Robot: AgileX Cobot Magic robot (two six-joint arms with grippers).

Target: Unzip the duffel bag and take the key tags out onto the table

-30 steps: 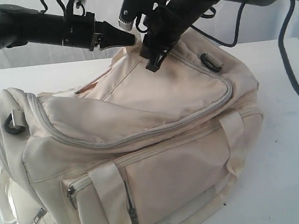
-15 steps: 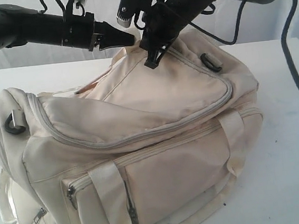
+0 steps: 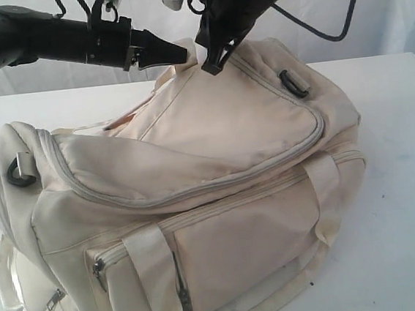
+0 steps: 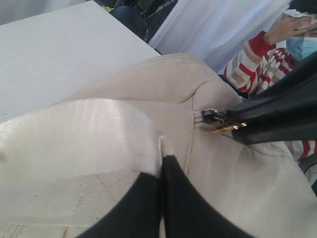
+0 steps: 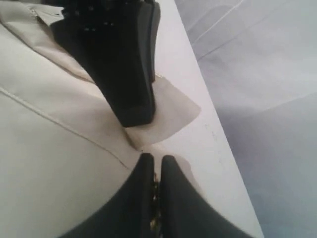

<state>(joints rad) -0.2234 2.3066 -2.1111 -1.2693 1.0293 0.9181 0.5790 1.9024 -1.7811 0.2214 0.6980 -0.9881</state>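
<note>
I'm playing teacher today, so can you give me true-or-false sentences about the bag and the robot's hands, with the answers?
1. The bag sits on a white table. True.
2. Colourful key tags lie on the table. False: none can be seen anywhere.
3. The left hand is shut, pinching the bag's cloth. True.
4. The right hand is wide open above the table. False: it is shut on the zipper pull at the bag's top.
5. The long top zipper stands wide open. False: the stretch in view is closed.
</note>
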